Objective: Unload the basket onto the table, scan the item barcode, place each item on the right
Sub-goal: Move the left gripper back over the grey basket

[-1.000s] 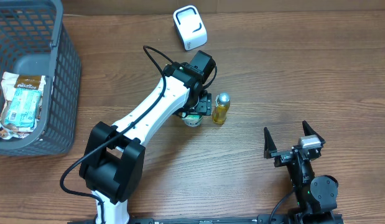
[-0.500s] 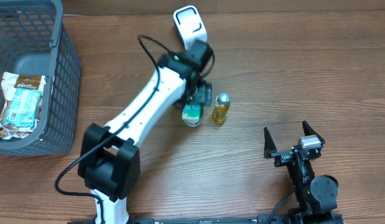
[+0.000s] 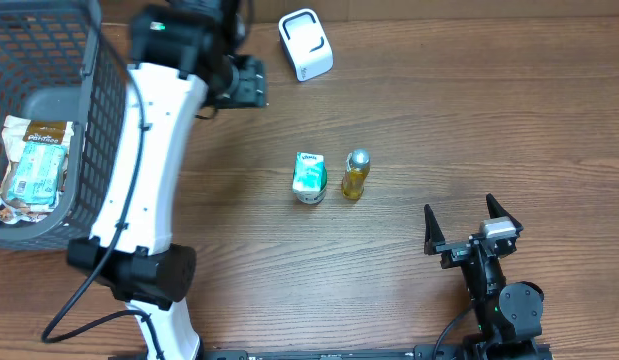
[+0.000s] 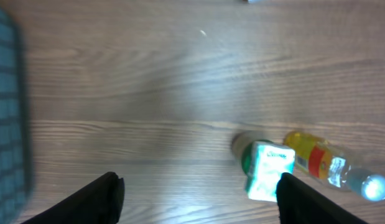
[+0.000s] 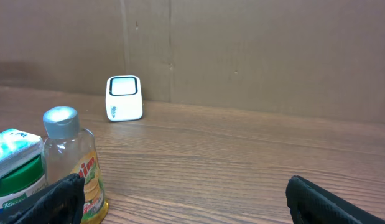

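With left jaws and right jaws both spread and empty, you risk toppling the bottle (image 3: 356, 174) when you reach for the green carton (image 3: 309, 178) standing just beside it, mid-tabletop.

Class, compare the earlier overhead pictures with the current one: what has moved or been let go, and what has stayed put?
The left end effector has pulled away from the green carton and swung off towards the basket, open and empty. The carton stands free beside the yellow bottle. The bottle, the white scanner and the open right end effector have not moved.
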You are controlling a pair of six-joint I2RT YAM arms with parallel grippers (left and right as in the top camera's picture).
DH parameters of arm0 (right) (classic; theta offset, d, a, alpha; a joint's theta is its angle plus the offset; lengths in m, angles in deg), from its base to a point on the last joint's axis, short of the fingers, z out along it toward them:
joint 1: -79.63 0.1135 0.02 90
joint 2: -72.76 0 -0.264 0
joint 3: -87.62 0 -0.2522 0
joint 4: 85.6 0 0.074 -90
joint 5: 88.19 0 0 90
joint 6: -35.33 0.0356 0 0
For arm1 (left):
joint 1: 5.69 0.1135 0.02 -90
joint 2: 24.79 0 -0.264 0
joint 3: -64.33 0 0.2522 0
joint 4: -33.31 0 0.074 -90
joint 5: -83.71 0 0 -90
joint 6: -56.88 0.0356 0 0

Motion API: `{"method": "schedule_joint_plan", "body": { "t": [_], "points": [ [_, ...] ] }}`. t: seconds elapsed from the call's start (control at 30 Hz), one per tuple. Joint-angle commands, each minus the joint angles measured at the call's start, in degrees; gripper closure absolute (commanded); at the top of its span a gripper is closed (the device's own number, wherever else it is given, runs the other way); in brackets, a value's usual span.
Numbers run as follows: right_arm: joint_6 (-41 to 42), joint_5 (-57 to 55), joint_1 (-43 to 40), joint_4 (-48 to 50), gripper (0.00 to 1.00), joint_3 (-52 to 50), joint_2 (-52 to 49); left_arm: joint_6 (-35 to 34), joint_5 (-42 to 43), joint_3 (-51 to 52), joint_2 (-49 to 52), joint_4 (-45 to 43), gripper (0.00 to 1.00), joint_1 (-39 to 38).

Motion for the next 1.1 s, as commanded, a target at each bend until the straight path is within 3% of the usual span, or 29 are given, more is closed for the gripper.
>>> {"method": "schedule_joint_plan", "body": {
  "t": [0.0, 0.27, 0.7, 1.07],
  "points": [
    [-0.3, -0.5, -0.2, 0.1, 0.0, -0.6, 0.4, 4.1, -0.9, -5.7, -1.7, 2.2, 0.28, 3.7],
    [-0.3, -0.5, -0.2, 0.1, 0.0, -0.6, 0.4, 4.3, -8.2, -7.9, -2.9, 5.6, 0.24, 12.5],
    [-0.3, -0.5, -0.2, 0.1, 0.0, -0.6, 0.4, 4.5, -8.7, -11.5, -2.9, 1.8, 0.2, 28.7],
    [-0.2, -0.5, -0.2, 0.1, 0.0, -0.6, 0.4, 12.5, -10.1, -10.6, -0.9, -2.3, 0.11, 41.3]
  ]
}}
